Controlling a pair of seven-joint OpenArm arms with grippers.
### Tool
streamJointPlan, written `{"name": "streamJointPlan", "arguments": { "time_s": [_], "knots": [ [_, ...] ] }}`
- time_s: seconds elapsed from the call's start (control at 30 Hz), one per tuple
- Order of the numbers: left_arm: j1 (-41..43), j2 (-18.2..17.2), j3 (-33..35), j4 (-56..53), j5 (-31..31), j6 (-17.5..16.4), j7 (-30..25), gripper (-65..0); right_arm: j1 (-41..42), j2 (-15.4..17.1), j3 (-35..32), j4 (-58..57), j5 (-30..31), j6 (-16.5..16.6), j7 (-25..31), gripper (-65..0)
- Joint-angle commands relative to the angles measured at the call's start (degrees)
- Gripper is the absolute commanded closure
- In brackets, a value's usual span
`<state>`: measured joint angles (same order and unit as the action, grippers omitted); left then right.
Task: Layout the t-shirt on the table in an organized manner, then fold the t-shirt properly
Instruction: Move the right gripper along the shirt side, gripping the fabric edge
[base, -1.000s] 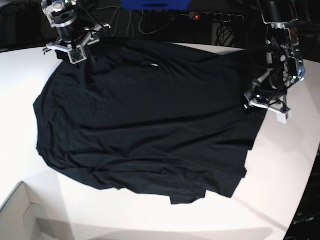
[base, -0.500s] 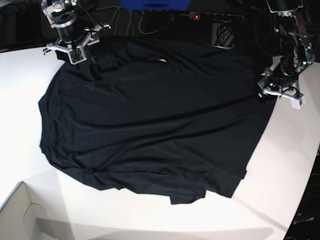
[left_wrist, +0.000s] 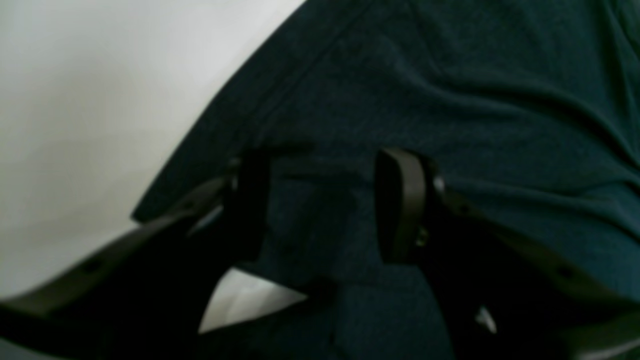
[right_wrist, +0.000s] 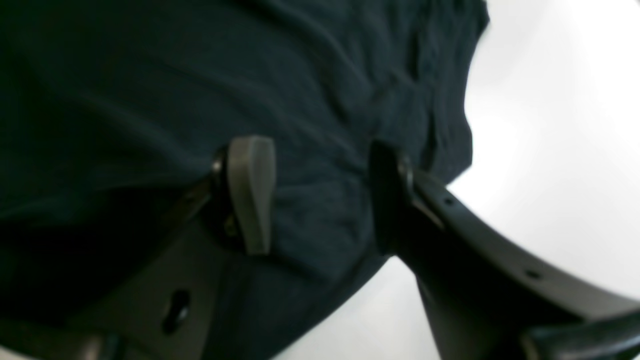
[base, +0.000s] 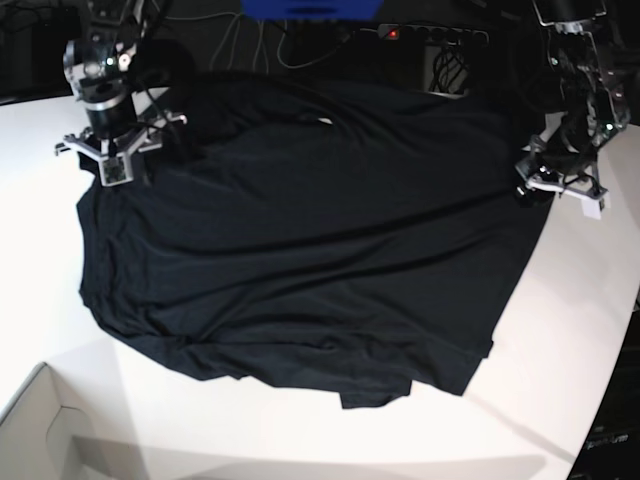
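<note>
The black t-shirt (base: 300, 240) lies spread over the white table (base: 560, 340), collar toward the far edge and hem bunched toward the near edge. The left gripper (left_wrist: 325, 205) sits at the shirt's edge beside bare tabletop, its fingers (left_wrist: 400, 200) spread with cloth lying between them. The right gripper (right_wrist: 320, 195) sits at the shirt's opposite edge, fingers (right_wrist: 252, 190) likewise spread above the cloth. A cardboard box (base: 40, 430) stands off the shirt's near corner.

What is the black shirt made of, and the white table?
The t-shirt looks like soft, matte knit cloth, maybe cotton: it wrinkles and drapes in folds. The table looks like smooth, hard, matte white board, perhaps laminate: it lies flat with only soft glare.
</note>
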<state>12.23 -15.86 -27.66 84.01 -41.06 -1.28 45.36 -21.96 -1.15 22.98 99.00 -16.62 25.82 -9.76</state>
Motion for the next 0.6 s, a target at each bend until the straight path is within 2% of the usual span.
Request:
{"name": "streamJointPlan", "arguments": {
  "time_s": [0.0, 0.2, 0.57],
  "knots": [
    [0.12, -0.45, 0.01, 0.08, 0.4, 0.97, 1.54, -33.3, 0.72, 1.63, 0.8, -1.11, 0.49, -0.29, 1.36, -30.1],
    [-0.05, -0.36, 0.01, -0.01, 0.4, 0.97, 1.54, -33.3, 6.44, 5.59, 1.33, -13.59, 0.49, -0.29, 1.36, -27.2],
    [-1.81, 0.78, 0.01, -0.53, 0.93, 0.97, 1.54, -33.3, 17.08, 9.1, 1.24, -25.46, 0.4, -0.29, 1.36, -27.1]
  ]
}}
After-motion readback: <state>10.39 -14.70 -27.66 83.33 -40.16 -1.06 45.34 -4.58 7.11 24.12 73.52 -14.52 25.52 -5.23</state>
